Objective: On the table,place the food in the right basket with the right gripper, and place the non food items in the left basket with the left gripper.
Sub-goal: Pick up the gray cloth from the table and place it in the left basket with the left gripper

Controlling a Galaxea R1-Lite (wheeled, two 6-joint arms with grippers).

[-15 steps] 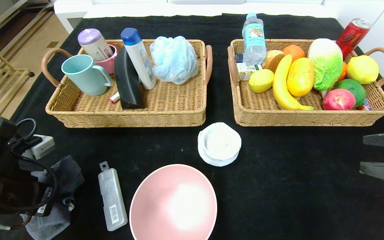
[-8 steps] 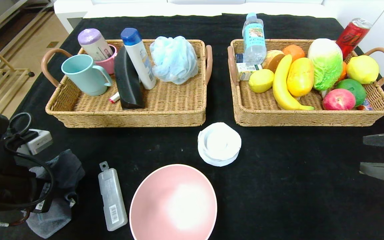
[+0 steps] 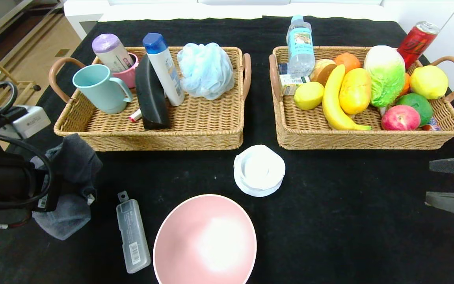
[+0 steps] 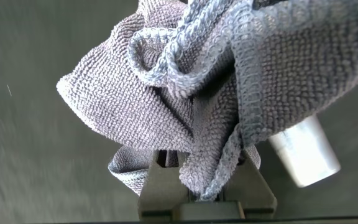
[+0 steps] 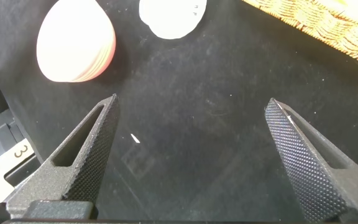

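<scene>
Left gripper (image 4: 207, 180): clamped on a grey knitted cloth (image 3: 67, 185). You'll see the cloth bunched between the fingers in the left wrist view, hanging clear of the table (image 3: 329, 221) at the near left, just short of the left basket (image 3: 195, 130).
Right gripper (image 5: 191, 155): jaws spread wide, nothing between them. It sits parked over bare black cloth at the near right edge.
Left basket: already holds a teal mug (image 3: 99, 88), a purple-capped tube in a pink cup (image 3: 114, 55), a blue-capped white bottle (image 3: 164, 67), a black wedge-shaped item (image 3: 150, 92) and a pale blue bath pouf (image 3: 205, 71).
Right basket (image 3: 369, 136): well filled. The food is here: lemon (image 3: 309, 95), elongated yellow-orange fruit (image 3: 355, 90), water bottle (image 3: 300, 45) standing at the far left corner. Also a banana (image 3: 335, 100), cabbage (image 3: 386, 75), a peach-like fruit (image 3: 400, 117), lime (image 3: 418, 103), orange (image 3: 347, 61) and a red can (image 3: 416, 39) at the far right.
Food left on table: none that you can see.
Non-food left on table: clear plastic case (image 3: 132, 232) near left, pink bowl (image 3: 205, 240) near centre, white round lid-like item (image 3: 259, 169) between the baskets on the near side.
Progress, my reading: food side looks done. Non-food side is partway; after the cloth in hand, about three items remain for your left arm.
Next call: carry the cloth over the left basket's near wall and drop it in the open near right part.
</scene>
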